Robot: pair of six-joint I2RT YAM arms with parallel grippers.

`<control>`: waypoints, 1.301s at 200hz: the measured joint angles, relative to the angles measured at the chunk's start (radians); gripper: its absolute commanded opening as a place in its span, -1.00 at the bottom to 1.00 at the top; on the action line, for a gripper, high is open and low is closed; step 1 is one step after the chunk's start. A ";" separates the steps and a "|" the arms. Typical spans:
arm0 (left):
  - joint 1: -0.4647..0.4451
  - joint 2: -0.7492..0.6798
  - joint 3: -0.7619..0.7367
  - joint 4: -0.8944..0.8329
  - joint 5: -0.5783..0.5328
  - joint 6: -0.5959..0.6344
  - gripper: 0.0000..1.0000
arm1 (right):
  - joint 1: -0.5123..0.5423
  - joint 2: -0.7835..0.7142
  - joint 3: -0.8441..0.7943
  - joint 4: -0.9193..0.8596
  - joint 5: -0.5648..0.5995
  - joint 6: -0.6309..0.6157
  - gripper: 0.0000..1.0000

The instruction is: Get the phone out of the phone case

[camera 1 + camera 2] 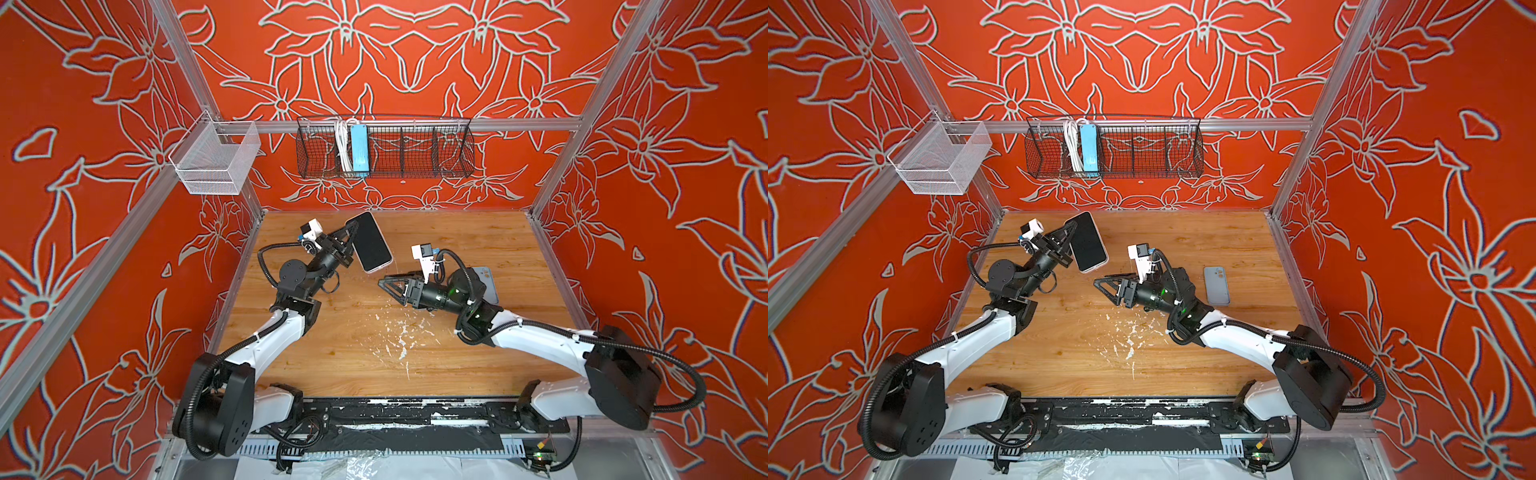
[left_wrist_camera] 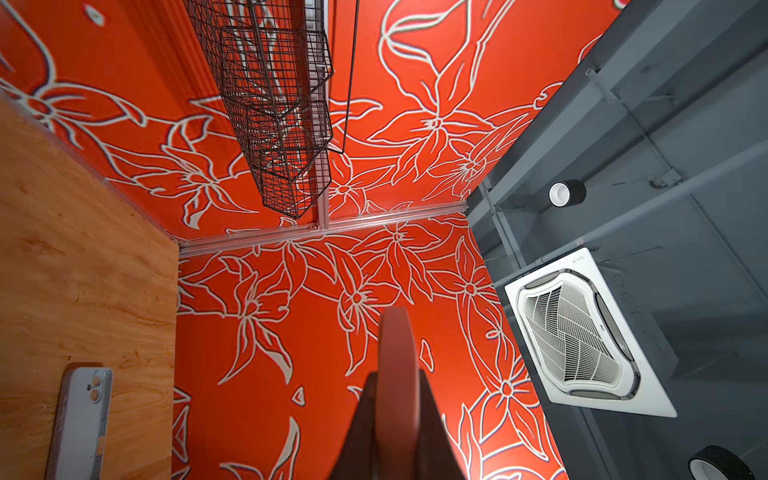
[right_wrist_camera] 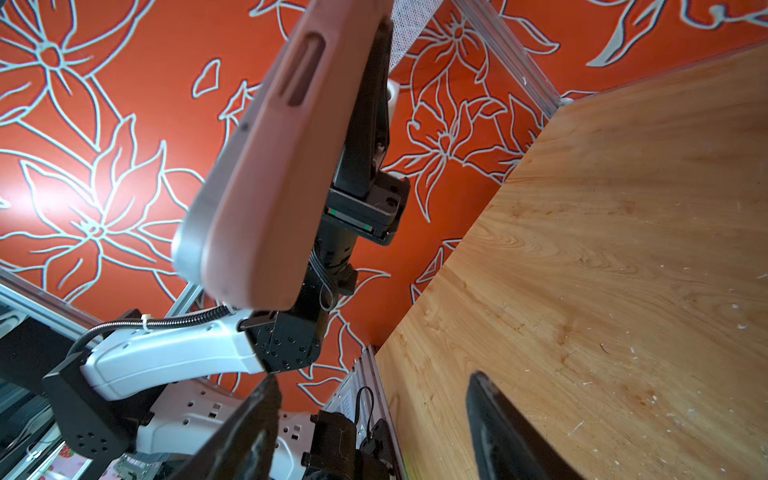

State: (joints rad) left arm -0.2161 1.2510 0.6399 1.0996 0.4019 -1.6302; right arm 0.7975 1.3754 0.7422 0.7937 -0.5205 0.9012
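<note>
My left gripper (image 1: 352, 237) (image 1: 1072, 235) is shut on the long edge of the phone (image 1: 371, 243) (image 1: 1088, 243), holding it tilted above the back left of the wooden table (image 1: 457, 353). Its dark screen with a pale rim faces up. In the left wrist view the phone's edge (image 2: 397, 345) runs straight between the jaws. The grey-blue phone case (image 1: 1217, 285) (image 2: 81, 419) lies flat on the table at the right, camera cutouts showing, half hidden behind my right arm in a top view (image 1: 489, 282). My right gripper (image 1: 383, 284) (image 3: 372, 378) hovers open and empty mid-table, below the phone (image 3: 270, 187).
A black wire basket (image 1: 415, 151) hangs on the back wall, holding a blue power strip (image 1: 359, 148) and a white cable. A white mesh basket (image 1: 216, 160) hangs at the left rail. White flecks (image 1: 401, 336) mark the table's front middle.
</note>
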 measured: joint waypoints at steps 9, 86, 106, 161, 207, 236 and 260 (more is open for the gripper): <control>0.000 0.001 0.000 -0.001 0.002 0.003 -1.00 | 0.000 0.000 0.001 0.000 -0.013 -0.001 0.45; 0.000 0.001 -0.020 -0.010 0.003 0.011 -1.00 | -0.017 -0.008 0.018 0.012 -0.027 -0.006 0.44; 0.000 0.001 -0.020 -0.010 0.003 0.011 -1.00 | -0.017 -0.008 0.018 0.014 -0.016 -0.006 0.44; 0.000 0.001 -0.021 -0.009 0.006 0.011 -1.00 | -0.019 -0.003 0.039 0.032 0.002 -0.006 0.43; 0.000 -0.005 -0.021 -0.009 0.008 0.010 -1.00 | -0.027 0.027 0.049 0.037 0.007 0.002 0.43; 0.000 -0.012 -0.021 -0.013 0.006 0.013 -1.00 | -0.031 0.040 0.049 0.046 0.007 0.009 0.42; 0.000 -0.012 -0.021 -0.013 0.007 0.012 -1.00 | -0.032 0.040 0.049 0.049 0.007 0.013 0.42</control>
State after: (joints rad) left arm -0.2161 1.2388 0.6186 1.0866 0.4088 -1.6184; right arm 0.7654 1.4155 0.7914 0.8429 -0.5137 0.9138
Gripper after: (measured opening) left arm 0.100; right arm 0.710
